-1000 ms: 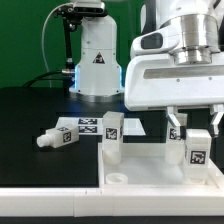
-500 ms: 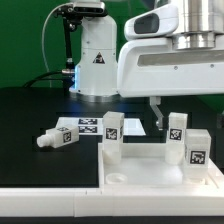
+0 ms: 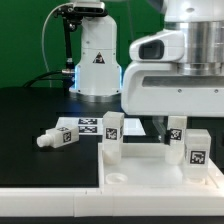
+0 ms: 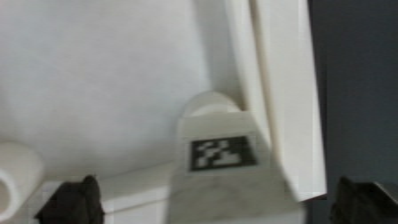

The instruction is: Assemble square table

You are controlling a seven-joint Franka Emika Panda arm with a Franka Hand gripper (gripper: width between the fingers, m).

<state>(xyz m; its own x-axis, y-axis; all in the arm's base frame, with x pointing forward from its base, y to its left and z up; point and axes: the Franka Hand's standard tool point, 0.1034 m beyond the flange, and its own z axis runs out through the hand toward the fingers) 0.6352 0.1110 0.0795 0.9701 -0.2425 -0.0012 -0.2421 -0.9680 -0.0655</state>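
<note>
Square table top (image 3: pixel 150 176) lies rim up on the black table (image 3: pixel 30 110), at the near edge and toward the exterior view's right. Three legs stand upright on it:
- leg one (image 3: pixel 112 136) at the corner toward the exterior view's left
- leg two (image 3: pixel 196 150) near the front on the exterior view's right
- leg three (image 3: pixel 177 130) just behind leg two

The fourth leg (image 3: pixel 62 133) lies on its side on the black table, off the top toward the exterior view's left and apart from it.

Gripper (image 4: pixel 217 198) is wide open and holds nothing. In the exterior view it hangs low over leg three. In the wrist view the dark fingertips (image 4: pixel 80 198) straddle a tagged leg (image 4: pixel 222 150) with clear gaps on both sides, no contact. That leg stands just beside the top's raised rim (image 4: pixel 276 60), with the black table past the rim. A rounded white part shows at the frame edge; can't tell what it is.

The white robot base (image 3: pixel 95 60) stands behind the parts.
</note>
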